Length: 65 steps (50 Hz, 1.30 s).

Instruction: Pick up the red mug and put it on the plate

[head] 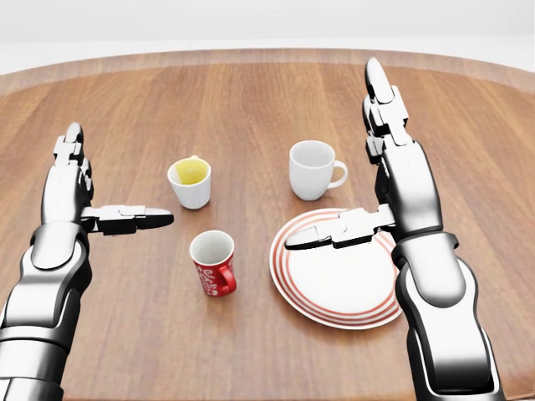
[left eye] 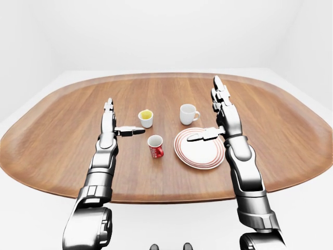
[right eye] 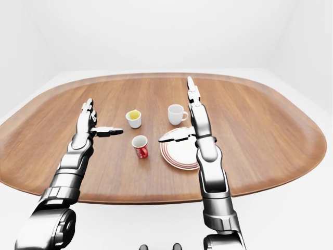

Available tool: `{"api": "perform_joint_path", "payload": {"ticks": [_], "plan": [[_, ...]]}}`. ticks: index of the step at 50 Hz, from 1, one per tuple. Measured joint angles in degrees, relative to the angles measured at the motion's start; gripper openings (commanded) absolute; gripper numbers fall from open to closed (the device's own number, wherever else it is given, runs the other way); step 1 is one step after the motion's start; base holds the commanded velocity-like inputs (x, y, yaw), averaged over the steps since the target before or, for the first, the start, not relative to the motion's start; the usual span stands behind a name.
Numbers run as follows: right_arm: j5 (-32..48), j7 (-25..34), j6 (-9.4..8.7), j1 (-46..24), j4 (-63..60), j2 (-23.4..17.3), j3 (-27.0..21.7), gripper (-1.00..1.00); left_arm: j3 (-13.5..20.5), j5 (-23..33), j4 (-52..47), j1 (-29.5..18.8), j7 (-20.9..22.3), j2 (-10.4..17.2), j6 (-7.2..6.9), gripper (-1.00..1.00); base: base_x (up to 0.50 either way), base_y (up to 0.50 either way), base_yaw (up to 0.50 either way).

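The red mug (head: 214, 263) stands upright on the wooden table, left of the plate (head: 338, 284), a white plate with red rings. My left hand (head: 96, 188) is open to the left of the mug and apart from it, thumb pointing right. My right hand (head: 355, 167) is open above the plate's top edge, its thumb stretched over the plate. Neither hand holds anything.
A white cup with yellow inside (head: 191, 182) stands above the red mug. A plain white mug (head: 313, 170) stands above the plate, close to my right hand. The oval wooden table (left eye: 62, 125) spreads wide on all sides, with white floor around it.
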<state>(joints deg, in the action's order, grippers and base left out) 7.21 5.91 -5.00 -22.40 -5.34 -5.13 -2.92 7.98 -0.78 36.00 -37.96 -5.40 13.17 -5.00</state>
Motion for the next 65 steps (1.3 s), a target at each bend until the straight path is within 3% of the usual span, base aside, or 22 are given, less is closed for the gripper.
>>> {"api": "perform_joint_path", "payload": {"ticks": [65], "plan": [[0.84, 0.72, 0.00, 0.13, -1.09, 0.16, 0.24, 1.00, 0.01, 0.38, -0.57, -0.04, 0.28, 0.07, 0.00, 1.00, 0.25, 0.00, 0.00]]}}
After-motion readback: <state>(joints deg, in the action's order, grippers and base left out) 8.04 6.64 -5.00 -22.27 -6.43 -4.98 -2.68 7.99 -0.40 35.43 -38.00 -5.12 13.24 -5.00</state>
